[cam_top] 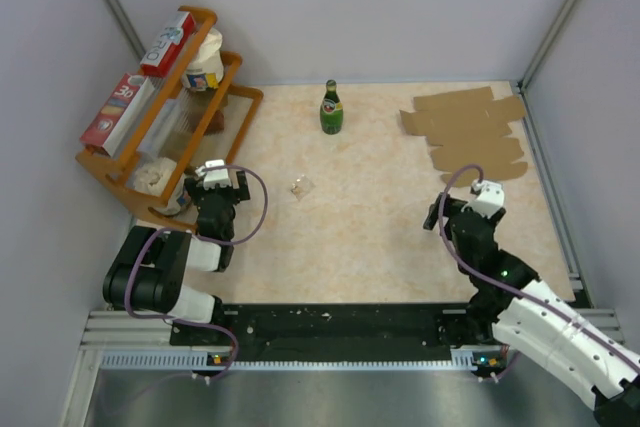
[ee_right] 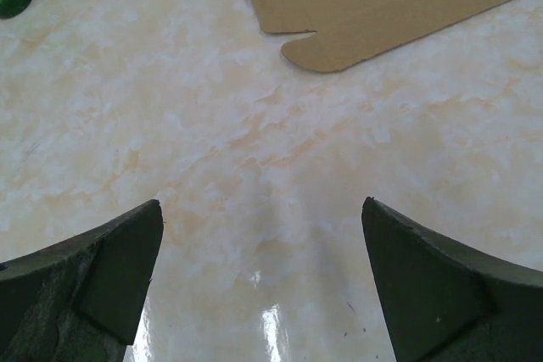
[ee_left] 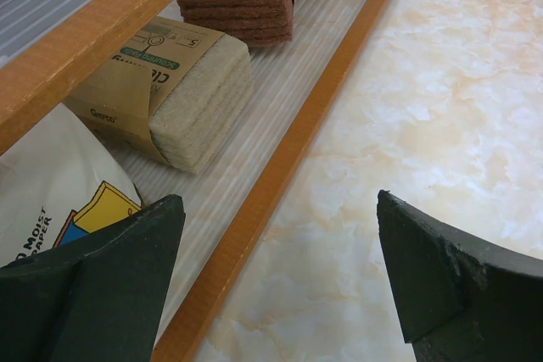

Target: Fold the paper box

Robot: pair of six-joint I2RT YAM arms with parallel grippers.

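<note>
A: How many boxes do you have here?
B: One paper box (cam_top: 468, 132), a flat unfolded sheet at your table's (cam_top: 380, 227) far right corner, touched by neither gripper.
A: And your grippers?
B: Two, both spread wide and empty: left gripper (ee_left: 280, 243) beside the wooden rack (ee_left: 288, 150) holding two sponge packs (ee_left: 204, 82), right gripper (ee_right: 263, 243) near the sheet. One green bottle (cam_top: 331, 108) stands far centre.

One paper box (cam_top: 468, 132), one green bottle (cam_top: 331, 109), one wooden rack (ee_left: 299, 146)
</note>
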